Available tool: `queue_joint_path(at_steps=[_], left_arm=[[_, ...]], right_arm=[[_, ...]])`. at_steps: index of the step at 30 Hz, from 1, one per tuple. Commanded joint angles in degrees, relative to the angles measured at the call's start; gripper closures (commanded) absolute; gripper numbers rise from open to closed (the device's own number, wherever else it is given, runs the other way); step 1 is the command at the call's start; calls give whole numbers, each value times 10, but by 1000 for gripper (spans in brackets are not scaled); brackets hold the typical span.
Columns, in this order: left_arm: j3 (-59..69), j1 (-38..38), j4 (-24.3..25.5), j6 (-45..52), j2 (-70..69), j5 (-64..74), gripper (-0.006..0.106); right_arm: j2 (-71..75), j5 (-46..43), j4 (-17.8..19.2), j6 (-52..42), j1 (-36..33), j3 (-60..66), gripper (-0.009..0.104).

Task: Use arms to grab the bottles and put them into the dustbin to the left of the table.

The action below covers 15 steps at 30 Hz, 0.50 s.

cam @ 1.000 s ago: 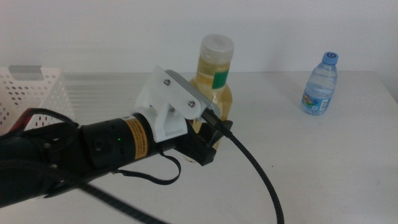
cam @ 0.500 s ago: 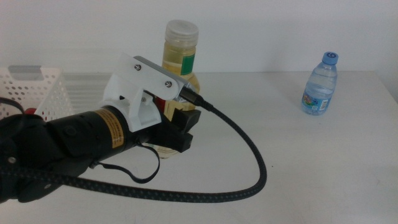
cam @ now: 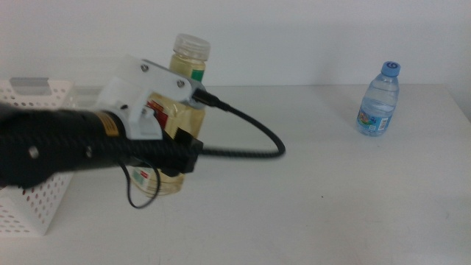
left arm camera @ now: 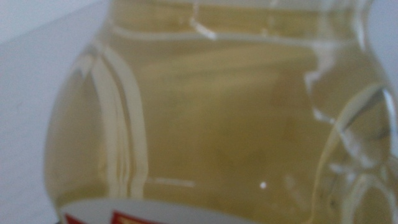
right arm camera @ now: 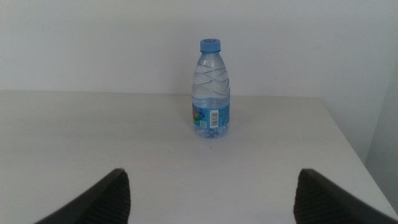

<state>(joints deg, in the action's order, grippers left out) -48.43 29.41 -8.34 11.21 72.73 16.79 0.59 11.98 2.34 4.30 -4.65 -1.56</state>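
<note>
Middle view shows the yellow-liquid bottle (cam: 181,110) upright in the left gripper (cam: 179,151), whose fingers are closed around its lower body; the left wrist view is filled with its yellow belly, so it is held close and firmly for carrying. It sits over the surface (cam: 331,184) toward the left edge, just beside the dustbin (cam: 29,99), probably bound for it. Against a second ago, bottle and arm have shifted leftward, nearer the bin. The water bottle (cam: 380,99) stands untouched near the far right corner; the right gripper (right arm camera: 208,193) waits facing it, fingers spread wide and empty.
</note>
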Motion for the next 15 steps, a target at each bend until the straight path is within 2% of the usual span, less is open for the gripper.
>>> queue_joint_path(at_steps=[1,15], left_arm=[[-51,-16,-17,8,-25,-4,105],[-192,-198,-23,8,-24,243,105]], right_arm=[[15,-46,5,-5,3,-14,22],[15,-46,5,-5,3,-14,22]])
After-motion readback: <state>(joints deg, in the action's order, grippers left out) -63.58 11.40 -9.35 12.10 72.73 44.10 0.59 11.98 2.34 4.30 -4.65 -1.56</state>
